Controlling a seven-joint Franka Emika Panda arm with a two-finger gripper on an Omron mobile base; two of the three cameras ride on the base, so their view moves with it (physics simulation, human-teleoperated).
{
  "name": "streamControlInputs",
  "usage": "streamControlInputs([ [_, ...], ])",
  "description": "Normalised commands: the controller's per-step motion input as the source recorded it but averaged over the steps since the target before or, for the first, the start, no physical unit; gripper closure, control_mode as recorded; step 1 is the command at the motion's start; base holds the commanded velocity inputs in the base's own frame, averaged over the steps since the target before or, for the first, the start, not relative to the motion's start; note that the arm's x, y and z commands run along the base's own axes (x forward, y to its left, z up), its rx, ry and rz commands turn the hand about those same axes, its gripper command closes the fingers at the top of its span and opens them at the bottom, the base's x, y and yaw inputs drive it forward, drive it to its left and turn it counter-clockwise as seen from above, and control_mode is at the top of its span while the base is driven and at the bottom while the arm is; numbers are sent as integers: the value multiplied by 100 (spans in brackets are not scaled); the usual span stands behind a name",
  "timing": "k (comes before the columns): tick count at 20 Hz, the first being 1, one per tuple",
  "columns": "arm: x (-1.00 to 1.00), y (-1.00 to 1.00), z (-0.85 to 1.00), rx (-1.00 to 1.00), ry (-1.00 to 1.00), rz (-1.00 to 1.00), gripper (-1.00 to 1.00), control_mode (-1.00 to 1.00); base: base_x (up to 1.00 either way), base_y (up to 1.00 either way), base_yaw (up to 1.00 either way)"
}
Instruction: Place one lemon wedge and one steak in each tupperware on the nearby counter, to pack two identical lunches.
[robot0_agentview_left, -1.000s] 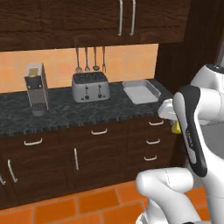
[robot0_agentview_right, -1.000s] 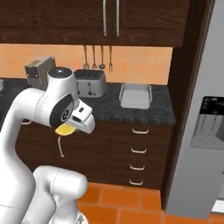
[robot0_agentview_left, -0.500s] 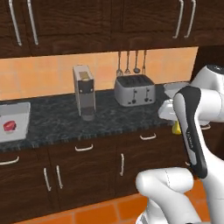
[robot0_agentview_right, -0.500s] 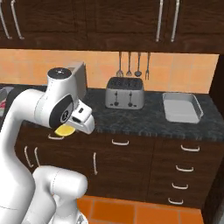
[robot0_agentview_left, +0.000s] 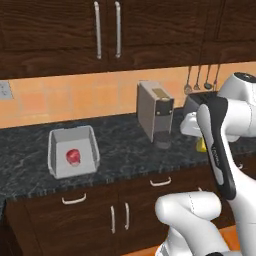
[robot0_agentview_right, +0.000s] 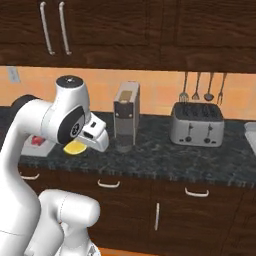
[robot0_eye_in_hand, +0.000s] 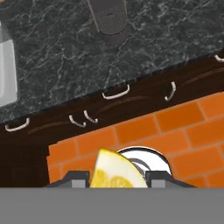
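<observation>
In the left base view I'm seeing a steak (robot0_agentview_left: 73, 156) lying in the tupperware (robot0_agentview_left: 56, 142) at middle left on the table (robot0_agentview_left: 125, 155). In the right base view, the lemon wedge (robot0_agentview_right: 75, 148) is peeking out at middle left. In the hand view, the fingers (robot0_eye_in_hand: 117, 178) are pinching the wedge at bottom centre.

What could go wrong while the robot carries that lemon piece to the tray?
The gripper pinches the lemon wedge by a small part, out over the floor, not the counter. If it slips, it probably lands on the tiles. The coffee machine stands to the right of the tray with the steak, so a low swing might bump it.
</observation>
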Motion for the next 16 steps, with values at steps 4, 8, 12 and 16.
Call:
streamControlInputs([
  [4,0,0,0,0,0,0,100,100,22,100,0],
  [8,0,0,0,0,0,0,100,100,51,100,0],
  [12,0,0,0,0,0,0,100,100,53,100,0],
  [16,33,68,-31,0,0,1,100,-100,10,25,0],
])
